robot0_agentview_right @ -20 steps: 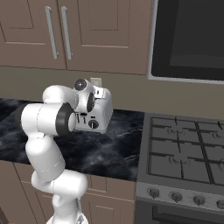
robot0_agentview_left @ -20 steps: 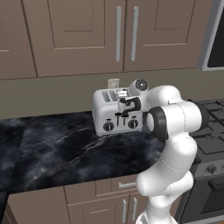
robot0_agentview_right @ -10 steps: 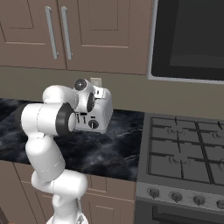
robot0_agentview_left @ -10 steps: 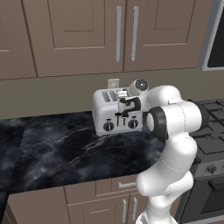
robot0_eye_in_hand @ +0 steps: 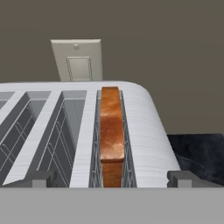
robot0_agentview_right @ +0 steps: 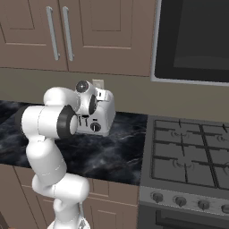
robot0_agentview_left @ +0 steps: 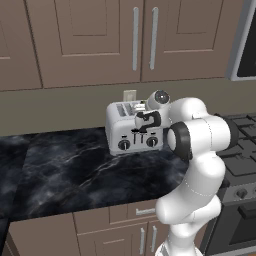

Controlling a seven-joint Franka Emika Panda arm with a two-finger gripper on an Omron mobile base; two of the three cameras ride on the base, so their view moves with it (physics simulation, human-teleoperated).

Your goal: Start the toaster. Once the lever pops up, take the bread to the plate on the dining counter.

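where brown cabinet doors (robot0_agentview_left: 100,40) line the wall above a taupe backsplash, a black marble-veined counter (robot0_agentview_left: 75,170) runs beneath them, with lower cabinets under its edge. at 3 o'clock of the counter in the right base view sits a gas stove (robot0_agentview_right: 188,156), and a dark microwave (robot0_agentview_right: 192,40) hangs above it at 12 o'clock. the white arm (robot0_agentview_left: 200,165) rises from the floor, bends at a dark elbow joint and reaches back toward the wall, its hand level with the top of the toaster (robot0_agentview_left: 125,131). that silver toaster stands on the counter against the backsplash, two black knobs on its front. a pale wall outlet (robot0_eye_in_hand: 78,60) sits at 12 o'clock behind it. the gripper (robot0_eye_in_hand: 112,178) hovers over the toaster's top with its fingertips (robot0_eye_in_hand: 186,178) spread wide, holding nothing. the bread (robot0_eye_in_hand: 111,131) stands in the slot nearest the toaster's rounded end, between those tips.
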